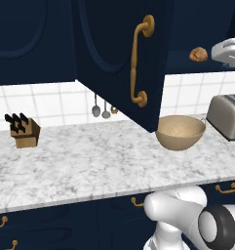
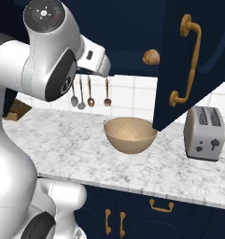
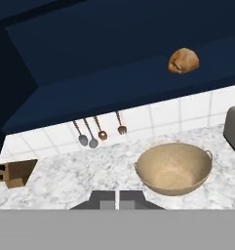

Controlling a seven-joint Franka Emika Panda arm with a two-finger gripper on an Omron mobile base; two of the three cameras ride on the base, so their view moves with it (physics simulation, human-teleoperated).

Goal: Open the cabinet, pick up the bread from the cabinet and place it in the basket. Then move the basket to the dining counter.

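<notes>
Golden-brown and rounded, the small bread bun (image 3: pixel 183 61) is sitting on the shelf inside the dark navy wall cabinet (image 1: pixel 121 53), whose oval-panelled door with the long curved brass handle (image 2: pixel 189 60) is standing open. In the hand view the bun is lying at about twelve o'clock from the round, tan, smooth-sided basket (image 3: pixel 173 168), which is resting with nothing in it on the white-grey veined marble counter (image 1: pixel 85 161), near the silver toaster (image 2: pixel 205 133). The gripper's dark fingertips (image 3: pixel 119 199) are pressing together, grasping nothing.

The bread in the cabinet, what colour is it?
Golden brown bread, clearest in the hand view.
</notes>
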